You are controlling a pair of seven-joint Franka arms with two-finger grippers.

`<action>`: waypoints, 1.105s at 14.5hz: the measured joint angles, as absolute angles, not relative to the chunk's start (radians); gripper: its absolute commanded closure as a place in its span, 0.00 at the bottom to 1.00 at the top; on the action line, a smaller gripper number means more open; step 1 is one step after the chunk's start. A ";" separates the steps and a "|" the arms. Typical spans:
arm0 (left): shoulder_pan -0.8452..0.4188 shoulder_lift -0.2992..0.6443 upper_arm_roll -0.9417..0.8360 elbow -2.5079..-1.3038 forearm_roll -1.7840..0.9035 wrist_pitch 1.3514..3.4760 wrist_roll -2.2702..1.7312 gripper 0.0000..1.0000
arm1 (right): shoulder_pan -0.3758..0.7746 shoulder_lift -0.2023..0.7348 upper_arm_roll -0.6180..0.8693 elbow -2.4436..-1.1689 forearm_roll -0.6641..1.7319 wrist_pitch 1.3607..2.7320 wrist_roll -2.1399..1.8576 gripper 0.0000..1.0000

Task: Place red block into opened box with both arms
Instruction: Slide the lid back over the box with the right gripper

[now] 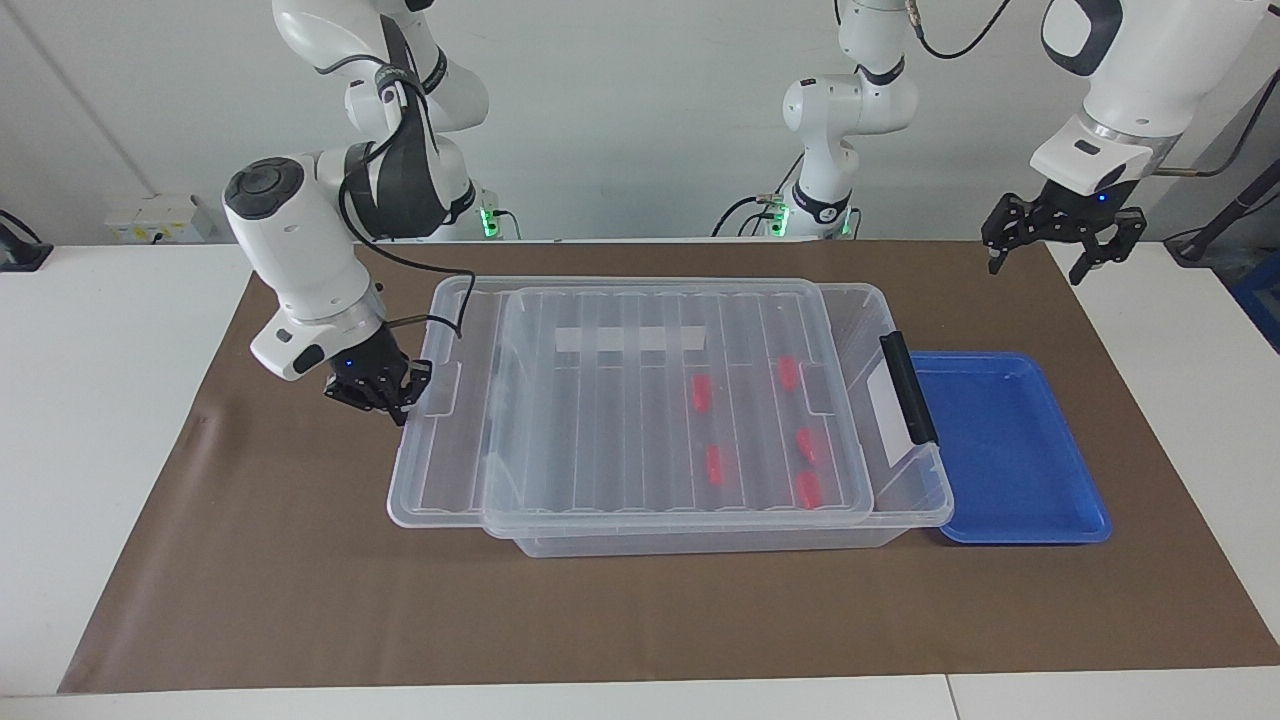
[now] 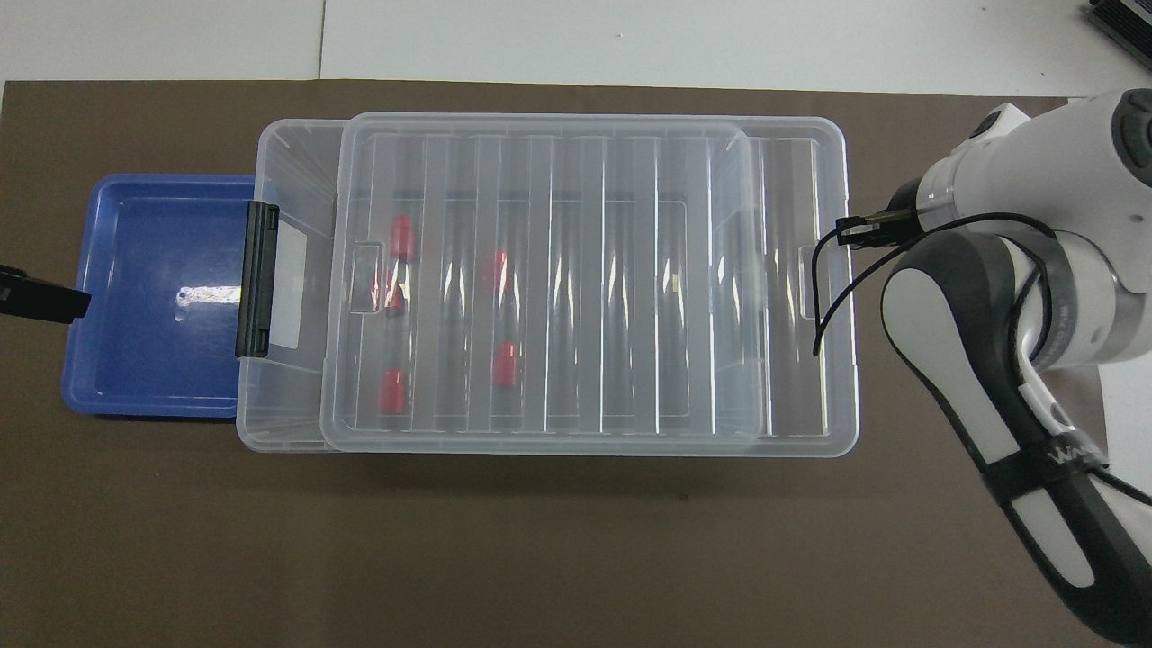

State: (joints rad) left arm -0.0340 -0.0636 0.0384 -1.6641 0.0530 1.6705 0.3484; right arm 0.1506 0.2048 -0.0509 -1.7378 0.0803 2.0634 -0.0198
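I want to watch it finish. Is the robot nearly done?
Nearly. Five red blocks already lie in the box. The shut right gripper is at the end of the lid, which covers most of the box. The open left gripper waits above the table edge.

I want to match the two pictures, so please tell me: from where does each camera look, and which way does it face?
Facing view: high across the table, looking at the robots; both arms show, the left tool raised, the right tool at the lid.
Overhead view: above the robots' end, looking steeply down; the right arm and the left tool's tip show.
Shared: the box, its lid, the blue tray.
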 measured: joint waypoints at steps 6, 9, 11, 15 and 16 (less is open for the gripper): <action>-0.034 -0.064 0.039 -1.664 0.053 1.670 0.348 0.00 | 0.185 0.205 -0.050 -1.738 0.080 2.063 0.017 1.00; -0.034 -0.064 0.039 -1.664 0.053 1.670 0.348 0.00 | 0.197 0.205 -0.048 -1.738 0.119 2.063 0.017 1.00; -0.034 -0.064 0.039 -1.664 0.053 1.670 0.348 0.00 | 0.204 0.205 -0.048 -1.738 0.149 2.063 0.017 1.00; -0.034 -0.064 0.039 -1.664 0.053 1.671 0.348 0.00 | 0.212 0.205 -0.047 -1.737 0.152 2.063 0.017 1.00; -0.034 -0.064 0.039 -1.664 0.053 1.671 0.348 0.00 | 0.217 0.205 -0.047 -1.737 0.156 2.063 0.017 1.00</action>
State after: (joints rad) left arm -0.0340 -0.0636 0.0386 -1.6641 0.0530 1.6705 0.3484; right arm 0.2165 0.2049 -0.0473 -1.7371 0.1564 2.0634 0.0172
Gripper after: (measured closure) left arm 0.000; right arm 0.991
